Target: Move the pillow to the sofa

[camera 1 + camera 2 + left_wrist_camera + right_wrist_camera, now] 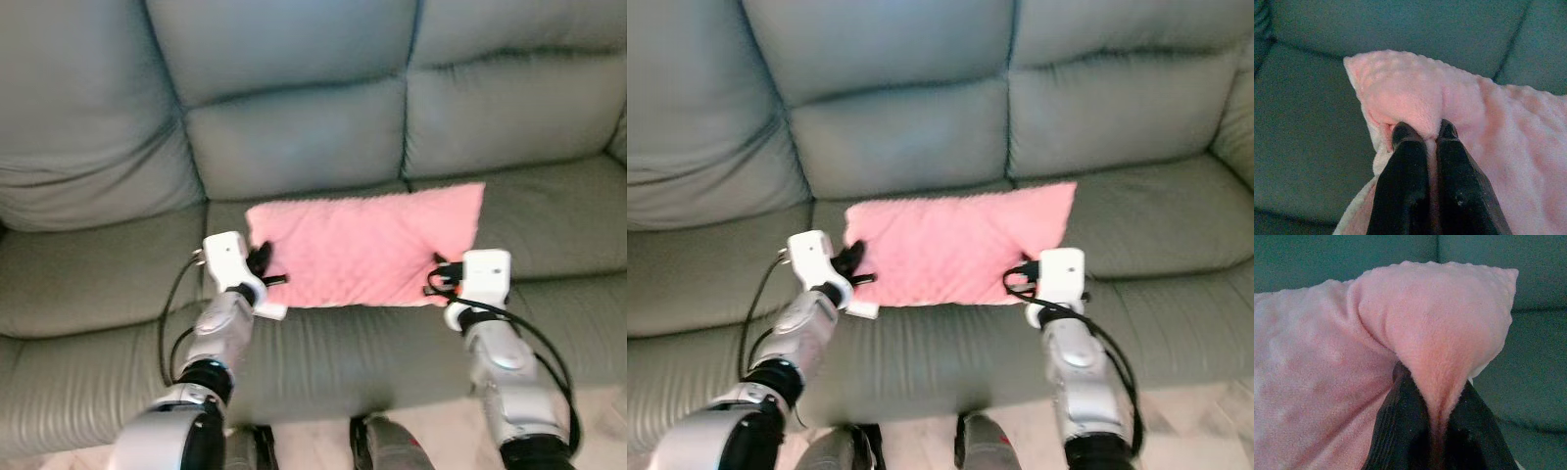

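Observation:
A pink dimpled pillow [367, 247] is held up above the middle seat of the grey-green sofa [294, 117]. My left gripper [263, 269] is shut on the pillow's near left corner; in the left wrist view its black fingers [1405, 171] pinch a fold of the pink fabric [1415, 98]. My right gripper [438, 276] is shut on the near right corner, and the right wrist view has the pillow [1327, 372] bunched up between its fingers [1400, 426].
Sofa back cushions [500, 108] rise behind the pillow. Bare seat cushions [88, 284] stretch to either side. A strip of pale floor [431, 431] and my feet [382, 446] sit below the sofa's front edge.

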Controlling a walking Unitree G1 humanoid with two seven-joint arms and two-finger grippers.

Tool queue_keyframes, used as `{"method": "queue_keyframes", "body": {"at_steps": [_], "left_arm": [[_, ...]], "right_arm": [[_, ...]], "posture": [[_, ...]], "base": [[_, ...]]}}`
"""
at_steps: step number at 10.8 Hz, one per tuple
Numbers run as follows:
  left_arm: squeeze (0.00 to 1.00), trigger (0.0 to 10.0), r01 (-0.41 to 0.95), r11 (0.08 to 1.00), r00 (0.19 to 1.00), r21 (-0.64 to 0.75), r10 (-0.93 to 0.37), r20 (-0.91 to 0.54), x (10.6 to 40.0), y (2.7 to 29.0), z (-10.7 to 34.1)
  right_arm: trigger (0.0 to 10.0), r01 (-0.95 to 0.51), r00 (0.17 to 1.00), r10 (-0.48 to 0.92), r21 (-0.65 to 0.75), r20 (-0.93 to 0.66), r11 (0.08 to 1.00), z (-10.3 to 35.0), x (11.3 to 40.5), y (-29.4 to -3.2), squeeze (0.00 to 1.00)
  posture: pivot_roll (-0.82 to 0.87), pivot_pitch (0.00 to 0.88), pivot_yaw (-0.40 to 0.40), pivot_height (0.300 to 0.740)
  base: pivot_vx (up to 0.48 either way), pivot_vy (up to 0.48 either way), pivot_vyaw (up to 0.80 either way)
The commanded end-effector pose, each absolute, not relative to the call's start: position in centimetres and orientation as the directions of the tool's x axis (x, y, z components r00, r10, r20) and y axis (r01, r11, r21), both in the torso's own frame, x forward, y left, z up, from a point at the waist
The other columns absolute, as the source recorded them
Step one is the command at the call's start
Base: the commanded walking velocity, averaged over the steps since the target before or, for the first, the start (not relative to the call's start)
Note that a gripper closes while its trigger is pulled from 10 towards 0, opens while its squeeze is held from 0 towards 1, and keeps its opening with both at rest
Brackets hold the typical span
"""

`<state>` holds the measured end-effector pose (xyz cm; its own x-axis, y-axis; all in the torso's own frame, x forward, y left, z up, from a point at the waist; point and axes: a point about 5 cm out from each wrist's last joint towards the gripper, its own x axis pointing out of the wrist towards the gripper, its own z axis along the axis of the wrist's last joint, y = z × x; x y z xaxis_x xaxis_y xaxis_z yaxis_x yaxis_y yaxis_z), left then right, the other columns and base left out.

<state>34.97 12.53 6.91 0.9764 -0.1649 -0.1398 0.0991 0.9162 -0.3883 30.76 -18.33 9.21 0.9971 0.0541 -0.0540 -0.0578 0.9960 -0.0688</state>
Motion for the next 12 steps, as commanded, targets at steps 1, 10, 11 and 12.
{"method": "queue_keyframes", "body": {"at_steps": [1, 10, 11, 12], "left_arm": [[0.0, 10.0, 0.044, 0.924, 0.984, -0.38, -0.105, -0.142, 35.1, 13.8, 7.0], [1.0, 10.0, -0.112, 0.966, 0.984, -0.233, 0.075, -0.163, 34.8, 16.5, 6.6], [1.0, 10.0, -0.122, 0.968, 0.982, -0.221, 0.086, -0.167, 34.7, 16.6, 6.5], [1.0, 10.0, -0.127, 0.969, 0.981, -0.21, 0.091, -0.171, 34.5, 16.7, 6.3]], "right_arm": [[10.0, -0.084, 0.995, 0.08, -0.065, -0.06, 0.994, 8.6, 30.7, -17.8, 0.0], [10.0, -0.155, 0.986, 0.153, -0.024, -0.069, 0.988, 7.0, 31.6, -16.2, 1.0], [10.0, -0.161, 0.984, 0.159, -0.021, -0.077, 0.987, 6.7, 31.3, -16.1, 1.0], [10.0, -0.164, 0.983, 0.161, -0.022, -0.085, 0.986, 6.4, 31.1, -16.1, 1.0]], "posture": [[-0.26, 0.375, 0.051, 0.74], [-0.25, 0.398, 0.035, 0.74], [-0.25, 0.397, 0.035, 0.74], [-0.25, 0.398, 0.035, 0.74]], "base": [[0.0, 0.0, 0.0], [0.0, 0.0, 0.0], [0.0, 0.0, 0.0], [0.0, 0.0, 0.0]]}}
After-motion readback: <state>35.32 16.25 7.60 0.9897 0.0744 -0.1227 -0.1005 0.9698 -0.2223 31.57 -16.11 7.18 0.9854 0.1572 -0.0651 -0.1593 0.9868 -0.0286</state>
